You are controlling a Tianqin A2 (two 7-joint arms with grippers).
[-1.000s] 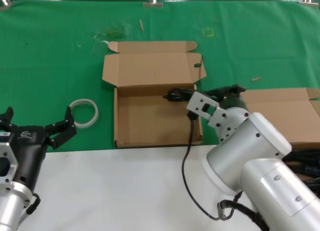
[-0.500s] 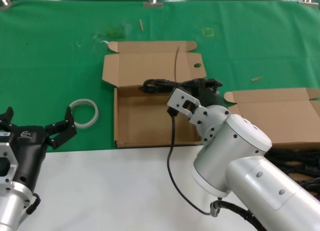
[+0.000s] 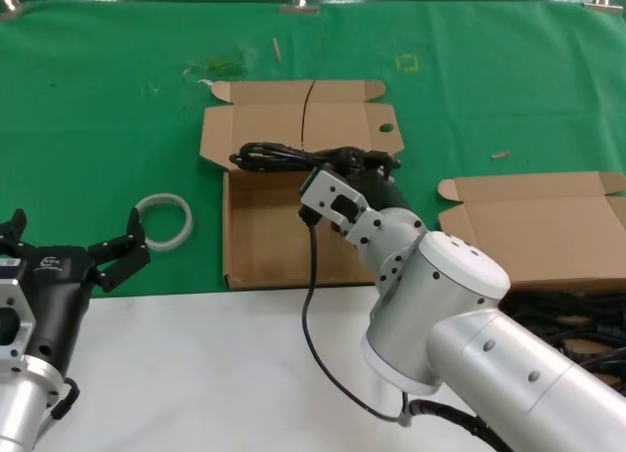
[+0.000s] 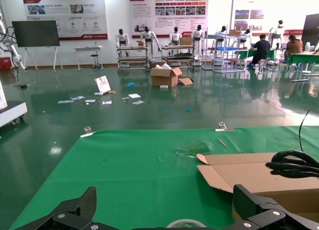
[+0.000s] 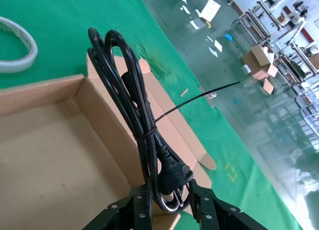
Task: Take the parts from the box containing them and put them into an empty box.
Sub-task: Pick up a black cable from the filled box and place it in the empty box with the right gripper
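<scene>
The empty box lies open at the table's middle, a small hole in its lid's side tab. Above its back edge my right gripper is shut on a tied bunch of black cable, one of the parts, held level and clear of the box floor. The right wrist view shows the bunch rising from that gripper, its plug between the fingers. To the right lies the box containing them, more cables dark at its front. My left gripper waits open at the lower left.
A white ring lies on the green cloth between the left gripper and the empty box. The left wrist view shows its rim just past that gripper. A white table strip runs along the front. Clips hold the cloth's far edge.
My right gripper has carried the cable bunch leftward, from the empty box's right edge to over its back and lid. The left arm has not moved.
</scene>
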